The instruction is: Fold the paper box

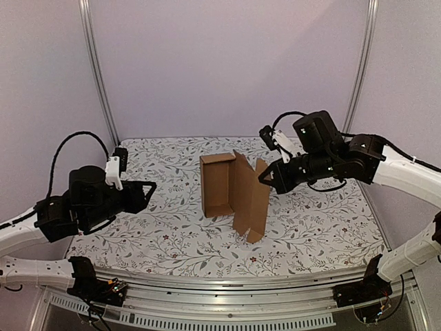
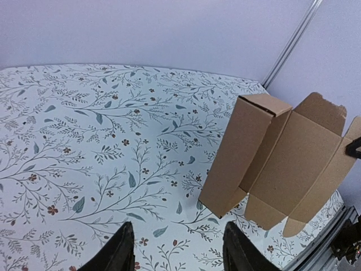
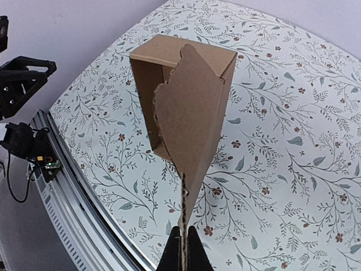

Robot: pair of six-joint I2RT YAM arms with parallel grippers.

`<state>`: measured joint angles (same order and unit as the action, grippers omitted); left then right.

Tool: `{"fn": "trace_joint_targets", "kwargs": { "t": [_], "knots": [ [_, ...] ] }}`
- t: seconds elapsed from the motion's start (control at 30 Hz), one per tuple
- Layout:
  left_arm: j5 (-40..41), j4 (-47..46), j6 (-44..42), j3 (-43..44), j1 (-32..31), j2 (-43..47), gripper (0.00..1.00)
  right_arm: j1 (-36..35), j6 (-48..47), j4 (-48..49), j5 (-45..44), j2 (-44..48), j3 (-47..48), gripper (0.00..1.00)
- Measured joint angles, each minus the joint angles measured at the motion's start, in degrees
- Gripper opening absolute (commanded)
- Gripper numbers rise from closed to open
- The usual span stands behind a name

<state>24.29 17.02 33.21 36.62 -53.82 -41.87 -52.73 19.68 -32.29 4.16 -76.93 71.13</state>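
The paper box (image 1: pixel 233 193) is brown cardboard, partly formed: an open rectangular tray with a large flap standing out to its right, on the floral table mid-centre. It also shows in the left wrist view (image 2: pixel 271 158) and the right wrist view (image 3: pixel 186 107). My right gripper (image 1: pixel 264 178) is shut on the edge of the box's flap, seen edge-on between its fingers in the right wrist view (image 3: pixel 183 251). My left gripper (image 1: pixel 148 187) is open and empty, left of the box and apart from it; its two fingertips (image 2: pixel 121 248) frame bare cloth.
The floral tablecloth (image 1: pixel 158 227) covers the table. Metal frame posts (image 1: pixel 96 69) stand at the back corners. A rail with cables (image 1: pixel 227 314) runs along the near edge, also in the right wrist view (image 3: pixel 34 152).
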Motion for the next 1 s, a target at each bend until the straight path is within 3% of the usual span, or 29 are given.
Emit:
{"fn": "trace_joint_targets", "kwargs": {
  "t": [0.6,0.8,1.0],
  "knots": [
    [0.2,-0.3,-1.7,0.0,0.1,-2.2,0.55,-5.5,-34.2,-30.5,-21.0,-3.3,25.6,0.00],
    [-0.1,-0.4,-2.0,0.0,0.1,-2.1,0.55,-7.1,-42.8,-40.0,-29.6,-13.2,34.9,0.00],
    [-0.6,-0.3,-2.1,-0.1,0.2,-1.4,0.55,-8.5,-47.3,-43.4,-32.7,-24.4,43.5,0.00]
  ]
}}
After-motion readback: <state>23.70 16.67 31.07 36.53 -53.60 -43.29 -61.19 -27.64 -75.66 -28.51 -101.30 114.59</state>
